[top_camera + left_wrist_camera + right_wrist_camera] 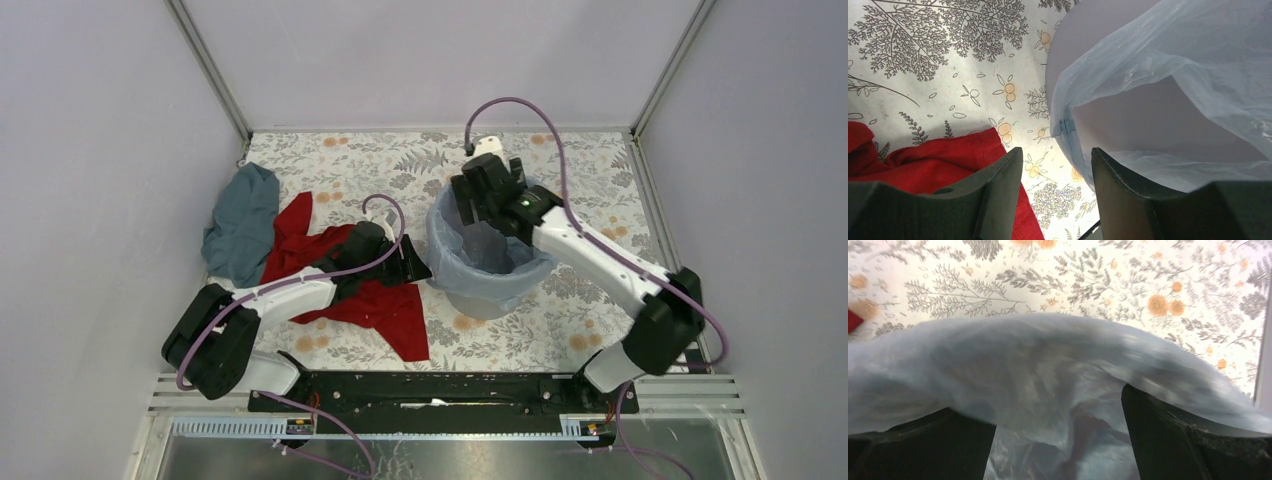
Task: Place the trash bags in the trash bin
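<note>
A thin, translucent pale blue plastic film bag (pixel 447 250), wrinkled and glossy, is seen already seated in the round light grey plastic bin (pixel 483 302). Its body is sunk into the mouth and its hem is folded outward over the wide rim on the side facing the left arm. The coming move is judged to turn on that hem. From the left gripper (pixel 1055 185) the film hangs just ahead and to the right, with the bin wall close beside the right-hand finger (pixel 1120 195), and the loose edge runs along the curve of the rim. The left fingers are spread apart and nothing is held between them; the flower-printed table cover (pixel 948 75) and an edge of red cloth show in the gap. The right gripper (pixel 1058 435) is lowered into the bin mouth from the far side, its fingers also spread wide, with film billowing across and between them. That view is blurred, so it cannot be settled whether the film is pressed by either pad. The left arm is taken to be nearer the outer hem, the right nearer the bag's interior. A crumpled matte red cloth (pixel 923 167) lies beneath the left arm, with a teal-grey cloth (pixel 240 225) beyond it.
</note>
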